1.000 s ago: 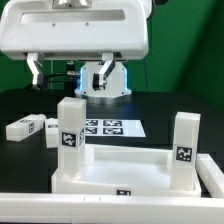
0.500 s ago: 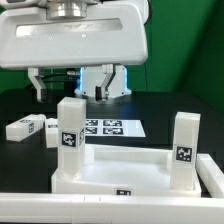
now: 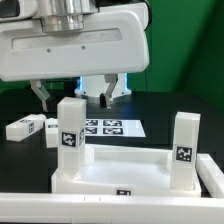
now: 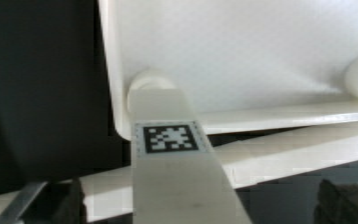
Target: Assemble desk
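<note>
The white desk tabletop (image 3: 120,178) lies near the front with its raised rim up. Two white tagged legs stand upright in it, one at the exterior view's left (image 3: 70,128) and one at its right (image 3: 184,140). My gripper (image 3: 76,94) hangs open just above the left leg, one finger on each side of the leg's top and neither touching it. In the wrist view that leg (image 4: 172,150) runs up between the dark fingertips (image 4: 30,205) of the gripper (image 4: 190,205), with the tabletop (image 4: 247,60) behind. Nothing is held.
Two loose white legs (image 3: 25,127) (image 3: 50,128) lie on the black table at the exterior view's left. The marker board (image 3: 108,128) lies flat behind the tabletop. The arm's white body (image 3: 75,40) fills the upper part of the view.
The gripper has come down toward the left upright leg, its fingers now level with the leg's top. Its jaws have stayed open. The parts have not moved.
</note>
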Available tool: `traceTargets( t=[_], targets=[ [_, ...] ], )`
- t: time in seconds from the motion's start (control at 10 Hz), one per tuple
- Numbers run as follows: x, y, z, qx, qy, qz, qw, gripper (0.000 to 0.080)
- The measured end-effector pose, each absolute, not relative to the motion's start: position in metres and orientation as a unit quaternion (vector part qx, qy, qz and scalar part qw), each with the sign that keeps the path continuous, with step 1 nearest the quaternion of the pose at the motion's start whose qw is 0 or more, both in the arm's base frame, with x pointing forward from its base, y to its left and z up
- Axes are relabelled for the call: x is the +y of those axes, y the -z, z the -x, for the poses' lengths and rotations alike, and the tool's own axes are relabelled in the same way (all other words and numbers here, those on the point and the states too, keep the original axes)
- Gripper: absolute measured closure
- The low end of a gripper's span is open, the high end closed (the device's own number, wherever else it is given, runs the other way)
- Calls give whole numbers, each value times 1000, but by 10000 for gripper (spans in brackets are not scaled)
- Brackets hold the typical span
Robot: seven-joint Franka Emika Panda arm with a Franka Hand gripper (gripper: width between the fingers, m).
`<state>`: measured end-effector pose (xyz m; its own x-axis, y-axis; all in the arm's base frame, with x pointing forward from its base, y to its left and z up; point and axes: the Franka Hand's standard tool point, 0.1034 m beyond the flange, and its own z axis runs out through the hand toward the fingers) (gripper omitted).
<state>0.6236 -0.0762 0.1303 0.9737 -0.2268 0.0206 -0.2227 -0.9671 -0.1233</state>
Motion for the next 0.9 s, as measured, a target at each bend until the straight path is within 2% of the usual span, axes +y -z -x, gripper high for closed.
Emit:
traceTargets(
  t=[0.2,0.3,0.4,0.9],
  targets=[
    [-77,-130,-624,111,17,992,58,150],
    [-80,-128,-627,77,13,996,30,150],
    [-80,-127,-630,64,13,998,18,150],
    [-88,-124,-630,66,14,998,18,174]
  ],
)
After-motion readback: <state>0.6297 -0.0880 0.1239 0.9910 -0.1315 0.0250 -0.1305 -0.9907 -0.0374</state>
